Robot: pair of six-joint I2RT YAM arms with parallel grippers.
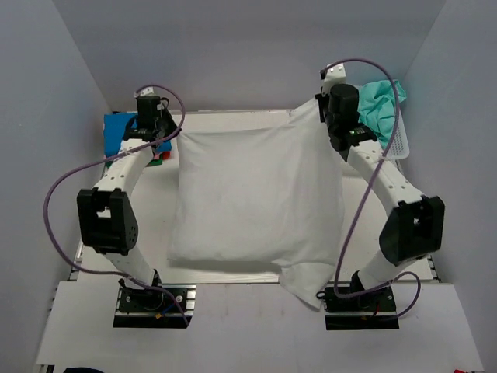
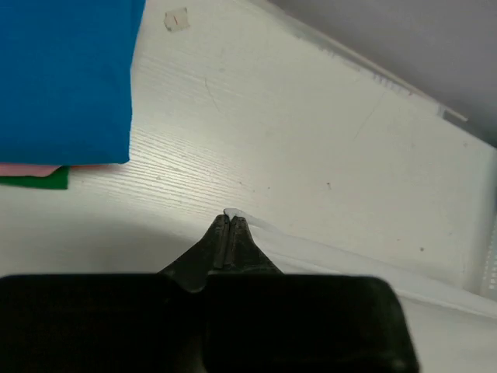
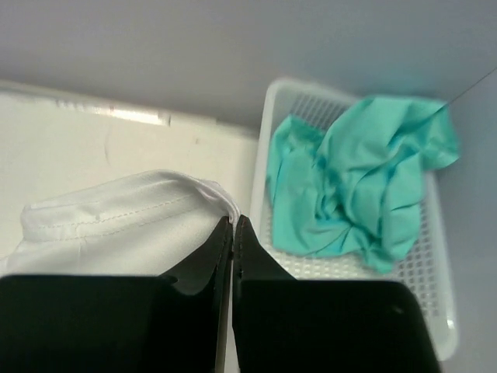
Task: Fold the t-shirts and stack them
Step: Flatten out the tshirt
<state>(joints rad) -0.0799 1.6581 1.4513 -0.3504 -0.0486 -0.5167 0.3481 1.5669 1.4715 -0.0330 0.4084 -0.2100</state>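
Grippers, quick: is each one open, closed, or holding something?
The left gripper is closed, pinching the white t-shirt.
The right gripper is closed, pinching the same t-shirt.

Plain pale grey-lavender walls on three sides: back wall (image 1: 248, 54), left wall (image 1: 39, 116), right wall (image 1: 466, 171), the side ones angling inward toward the back. White table (image 1: 233, 118), faint wood grain, a few dark specks; small scrap of tape (image 2: 176, 19) stuck on it. Thin pale edge strip (image 3: 109, 111) where tabletop meets back wall. Lower white board (image 1: 256, 330) along near side. Light even, shadows soft.
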